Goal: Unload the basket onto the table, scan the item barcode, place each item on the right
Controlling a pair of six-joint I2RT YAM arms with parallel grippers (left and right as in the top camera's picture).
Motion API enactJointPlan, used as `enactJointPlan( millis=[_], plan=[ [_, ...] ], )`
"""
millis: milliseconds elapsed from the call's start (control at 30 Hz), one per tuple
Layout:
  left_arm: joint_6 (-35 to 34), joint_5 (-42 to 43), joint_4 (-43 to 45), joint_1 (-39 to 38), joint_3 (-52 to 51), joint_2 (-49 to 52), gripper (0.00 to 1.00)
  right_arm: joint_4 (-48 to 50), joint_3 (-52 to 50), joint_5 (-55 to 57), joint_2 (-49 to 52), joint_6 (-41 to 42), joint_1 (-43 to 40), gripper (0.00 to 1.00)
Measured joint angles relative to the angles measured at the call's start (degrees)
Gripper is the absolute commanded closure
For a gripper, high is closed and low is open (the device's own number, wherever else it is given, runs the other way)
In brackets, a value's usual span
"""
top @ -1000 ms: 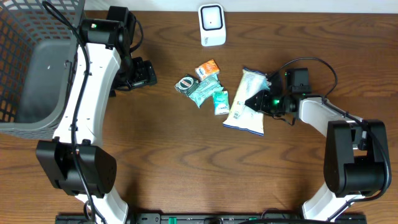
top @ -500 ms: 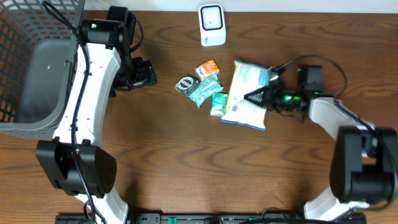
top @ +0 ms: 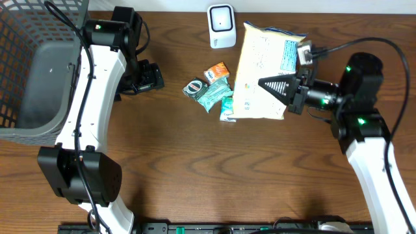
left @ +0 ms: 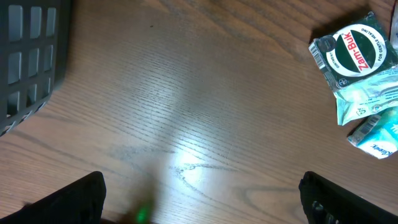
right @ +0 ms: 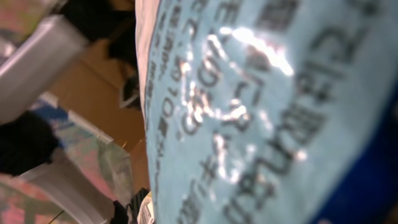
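Snack bag (top: 257,58) now lifted off the desk (top: 195,169), moved only a little sideways, just right of scanner (top: 221,26); right jaws clamped on its edge. Left jaws wide open, empty. Packet (left: 353,55) reads "Zam-Buk".

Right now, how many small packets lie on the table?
4, clustered together: orange packet, Zam-Buk packet, teal packet, smaller teal packet. The big bag may hide others.

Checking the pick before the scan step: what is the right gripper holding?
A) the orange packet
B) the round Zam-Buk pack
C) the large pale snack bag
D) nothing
C: the right gripper is shut on the large pale snack bag, right of the white scanner; the small packets lie ungripped on the table.
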Motion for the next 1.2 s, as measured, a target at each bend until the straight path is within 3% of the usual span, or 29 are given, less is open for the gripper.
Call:
enactJointPlan(
  millis=[767,933,1200],
  plan=[
    [0.0,0.0,0.0,0.0,0.0,0.0,0.02,0.4,0.0,2.2,-2.5,1.2,2.3,0.99],
    [0.0,0.0,0.0,0.0,0.0,0.0,0.02,-11.8,0.2,15.5,-2.4,-0.6,5.2,0.99],
    [0.0,0.0,0.0,0.0,0.0,0.0,0.02,-27.3,0.9,48.7,-0.1,-4.6,11.0,0.99]
  ],
)
